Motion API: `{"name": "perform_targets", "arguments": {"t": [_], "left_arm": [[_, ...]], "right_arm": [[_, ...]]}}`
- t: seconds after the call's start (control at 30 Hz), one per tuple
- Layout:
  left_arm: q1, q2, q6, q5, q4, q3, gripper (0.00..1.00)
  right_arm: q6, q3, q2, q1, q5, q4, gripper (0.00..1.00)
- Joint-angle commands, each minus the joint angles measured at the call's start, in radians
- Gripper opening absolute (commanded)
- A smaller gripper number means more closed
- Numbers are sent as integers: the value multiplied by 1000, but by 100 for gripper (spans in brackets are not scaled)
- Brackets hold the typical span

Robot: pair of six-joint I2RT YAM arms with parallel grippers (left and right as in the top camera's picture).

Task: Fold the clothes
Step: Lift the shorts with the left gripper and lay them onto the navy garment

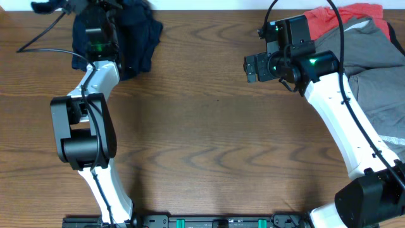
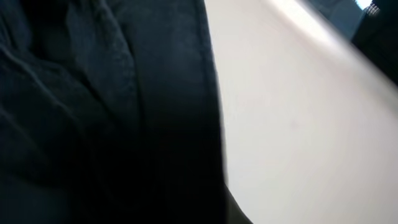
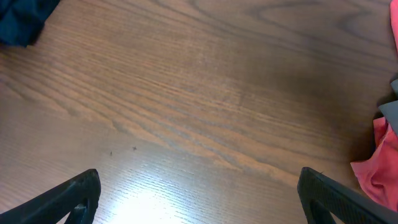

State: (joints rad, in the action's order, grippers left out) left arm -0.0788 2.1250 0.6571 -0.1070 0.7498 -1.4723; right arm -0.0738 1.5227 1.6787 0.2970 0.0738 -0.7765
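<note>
wooden table (image 1: 202, 145): left gripper (image 1: 95, 17) clamped on navy shorts (image 1: 138, 38); right gripper (image 3: 199, 186) wide apart, holding nothing.

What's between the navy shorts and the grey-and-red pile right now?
Bare wooden table separates the navy shorts from the grey-and-red pile, seen overhead. The open right gripper hangs above that stretch, near the pile.

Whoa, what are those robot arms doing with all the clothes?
They're meant to fold clothes. The left hand is shut and raised well above the table, with the crumpled navy garment hanging at it; whether it's pinching the cloth is hidden. The right hand is wide open over bare wood, holding nothing, beside the grey garment and the coral-red garment. Nothing looks folded yet.
</note>
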Motion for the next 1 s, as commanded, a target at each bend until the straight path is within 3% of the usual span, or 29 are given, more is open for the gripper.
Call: {"name": "perform_targets", "arguments": {"t": [0.0,0.3,0.33,0.47,0.57,0.67,0.83,0.97], "left_arm": [[8,-2,-44,17,-28,-37,6],[5,-2,-84,19,-175,-37,8],[6,-3,-85,24,-192,-37,17],[5,-48,-107,94,-317,-37,70],[5,-112,-154,100,-425,-37,93],[5,-201,-190,99,-535,-37,99],[11,-370,-204,100,-713,-37,98],[20,-447,-359,100,-760,-37,98]], "right_arm": [[-31,-6,9,-3,-11,15,99],[-54,-6,9,-2,-10,39,99],[-53,-6,9,-2,-10,37,99],[-53,-6,9,-2,-10,34,99],[-53,-6,9,-2,-10,34,99],[-53,-6,9,-2,-10,40,99],[-53,-6,9,-2,-10,52,99],[-54,-6,9,-2,-10,57,99]]}}
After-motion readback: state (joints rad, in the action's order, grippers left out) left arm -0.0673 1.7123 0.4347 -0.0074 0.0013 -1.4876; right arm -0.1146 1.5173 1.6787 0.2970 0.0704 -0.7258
